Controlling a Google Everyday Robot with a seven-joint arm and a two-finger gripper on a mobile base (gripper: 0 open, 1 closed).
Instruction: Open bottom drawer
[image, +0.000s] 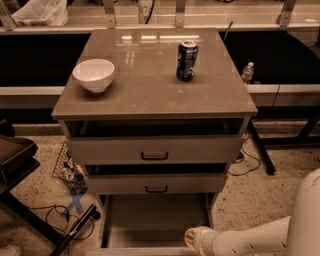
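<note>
Bottom drawer (150, 220) lies pulled out, lowest tier, under middle drawer (156, 186). I see pincer (192, 239) low at its front right corner. Pincer state: I cannot tell. Drawer front cut off by frame edge.

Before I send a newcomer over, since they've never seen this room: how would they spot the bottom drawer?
Look for the grey-beige cabinet with a white bowl and a soda can on top. The bottom drawer sits at floor level, the robot's gripper by its front corner. Unlike the two drawers above, it is pulled far out, its inside showing.
</note>
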